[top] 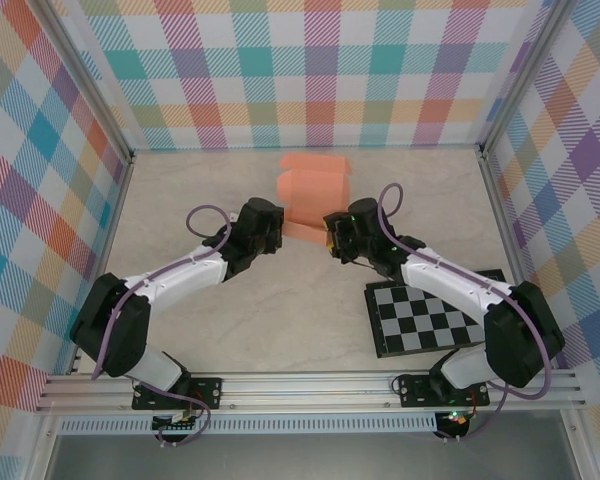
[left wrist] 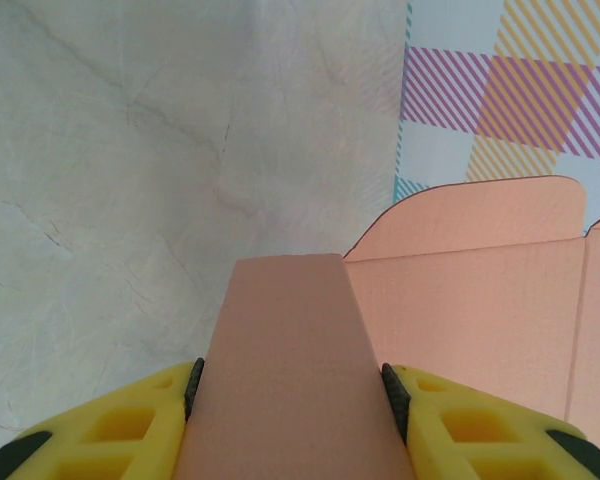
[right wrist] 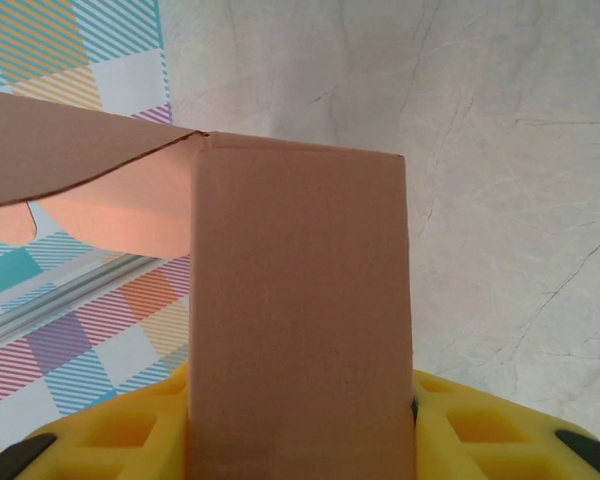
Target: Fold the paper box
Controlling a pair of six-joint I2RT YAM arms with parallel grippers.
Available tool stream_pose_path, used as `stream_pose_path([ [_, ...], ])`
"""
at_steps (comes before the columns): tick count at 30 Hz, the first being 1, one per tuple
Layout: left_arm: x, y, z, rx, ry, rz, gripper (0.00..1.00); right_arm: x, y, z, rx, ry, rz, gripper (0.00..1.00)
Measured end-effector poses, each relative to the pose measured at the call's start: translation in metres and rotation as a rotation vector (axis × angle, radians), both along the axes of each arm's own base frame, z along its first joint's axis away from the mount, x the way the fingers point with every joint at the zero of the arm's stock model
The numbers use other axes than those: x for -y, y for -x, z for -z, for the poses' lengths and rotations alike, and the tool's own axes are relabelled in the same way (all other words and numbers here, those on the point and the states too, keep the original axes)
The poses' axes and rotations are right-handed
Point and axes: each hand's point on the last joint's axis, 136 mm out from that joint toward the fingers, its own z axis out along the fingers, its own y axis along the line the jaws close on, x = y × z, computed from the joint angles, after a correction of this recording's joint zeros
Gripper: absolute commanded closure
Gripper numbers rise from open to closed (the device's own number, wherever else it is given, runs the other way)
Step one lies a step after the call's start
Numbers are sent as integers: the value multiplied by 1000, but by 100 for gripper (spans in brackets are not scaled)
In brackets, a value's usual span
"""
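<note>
I'm clamping my left gripper (left wrist: 292, 392) on one flap of the paper box (top: 313, 185), and my right gripper (right wrist: 300, 400) is pinching another flap on its near side. The box is held up above the table (top: 260, 320) toward the far wall, between both arms. Progress looks partial: the far panels are lying open and nothing is closed yet. I'm seeing no brand, label or writing; the card is plain.

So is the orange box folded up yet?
Only partly folded. The paper box has panels bent up, but its rounded flaps stick out loose, nothing closed.
</note>
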Motion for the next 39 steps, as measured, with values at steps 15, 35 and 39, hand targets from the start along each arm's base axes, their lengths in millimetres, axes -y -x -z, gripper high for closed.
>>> stream_pose_path([
  [15, 7, 6, 3, 14, 0, 67, 0, 17, -11, 13, 41, 97, -71, 62],
  [35, -145, 67, -7, 37, -547, 128, 0, 3, -4, 76, 19, 203, -484, 59],
  [39, -154, 75, 7, -3, -630, 181, 0, -1, -8, 81, 24, 187, -542, 59],
])
